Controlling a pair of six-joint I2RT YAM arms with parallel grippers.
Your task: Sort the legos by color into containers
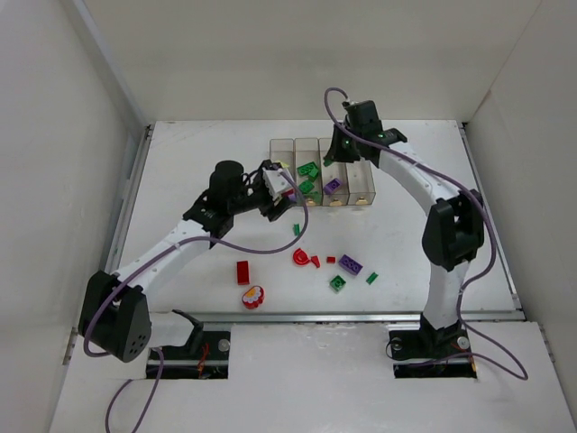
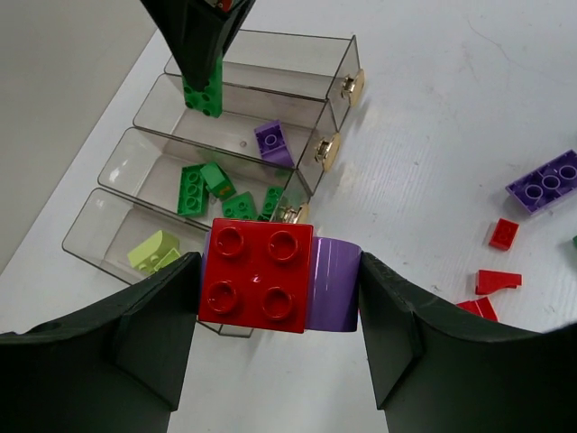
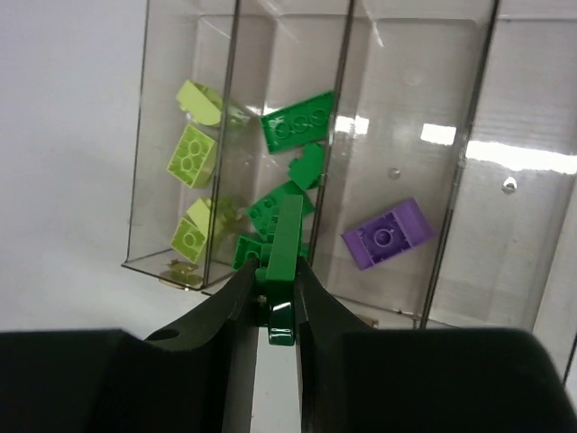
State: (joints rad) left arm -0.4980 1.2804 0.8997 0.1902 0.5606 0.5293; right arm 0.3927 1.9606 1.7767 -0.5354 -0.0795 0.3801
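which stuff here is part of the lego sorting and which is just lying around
Job: four clear bins, loose bricks, red and purple pieces in left gripper, green brick in right gripper.
Lying about: purple cables, metal rail along the table edge.

A white table (image 1: 424,244) fills the middle of the frame, boxed in by plain white panels at the back (image 1: 297,54), left (image 1: 45,162) and right (image 1: 541,162), with a metal rail (image 1: 343,316) along its lower edge.
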